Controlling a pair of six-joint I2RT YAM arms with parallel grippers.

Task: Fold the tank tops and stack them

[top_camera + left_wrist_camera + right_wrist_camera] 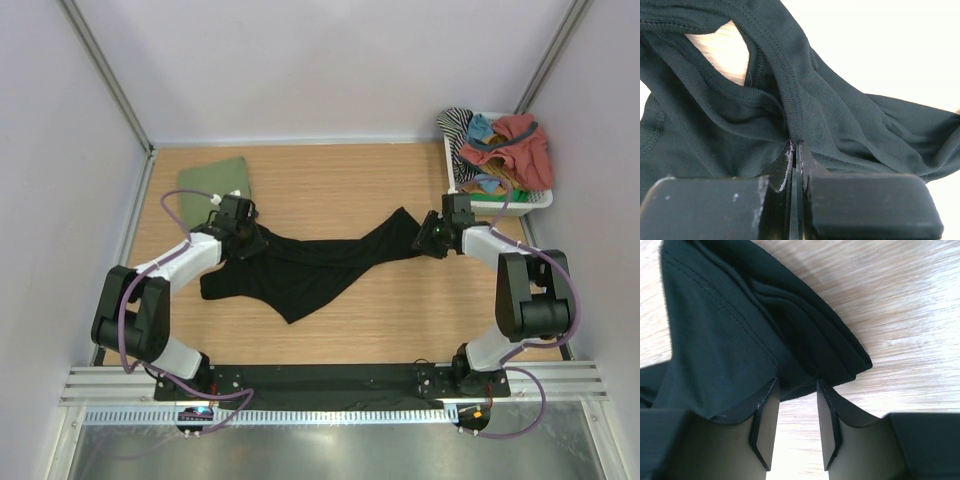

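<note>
The black tank top lies stretched across the wooden table, rumpled, between both grippers. My left gripper is at its left end. In the left wrist view the jaws of the left gripper are pressed together on a seamed fold of the black tank top. My right gripper sits at the garment's right tip. The right wrist view has the right gripper open, bare wood between its fingers, and the bunched black tank top edge lying just at the fingertips. The olive green tank top rests folded at the back left.
A white basket at the back right holds red, teal and striped garments. Walls close in the table on the left, back and right. The arm bases stand on a black rail at the near edge.
</note>
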